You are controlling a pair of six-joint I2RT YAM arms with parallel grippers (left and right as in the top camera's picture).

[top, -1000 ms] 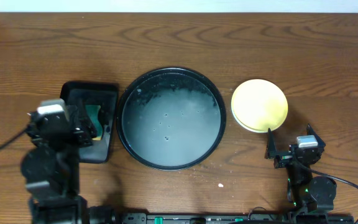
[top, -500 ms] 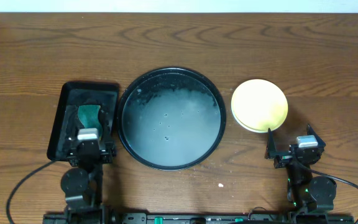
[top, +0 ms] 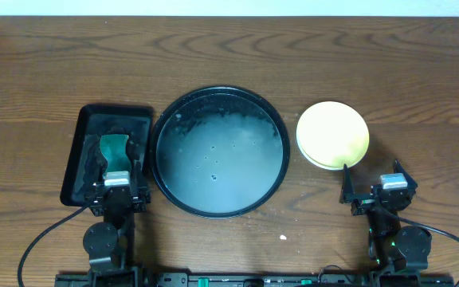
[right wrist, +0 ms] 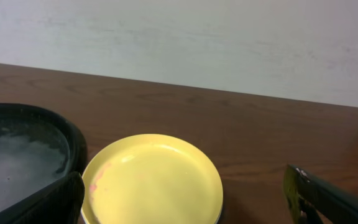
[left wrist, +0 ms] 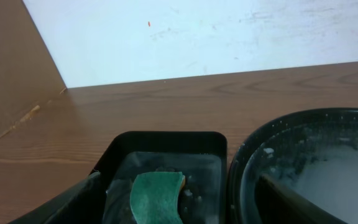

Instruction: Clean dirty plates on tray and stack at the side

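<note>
plates [top: 332, 135] stacked, just beside tray [top: 221, 159] rim — seemingly apart

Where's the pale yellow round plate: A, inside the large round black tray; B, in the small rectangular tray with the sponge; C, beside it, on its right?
C: the pale yellow round plastic plate sits outside the large round black tray, to its right.

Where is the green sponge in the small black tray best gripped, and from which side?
Grip the sponge across its two long edges, near the middle, coming down from above. It lies low inside the rectangular tray, so a sideways approach would probably hit the raised wall. The open left hand is nearest.
</note>
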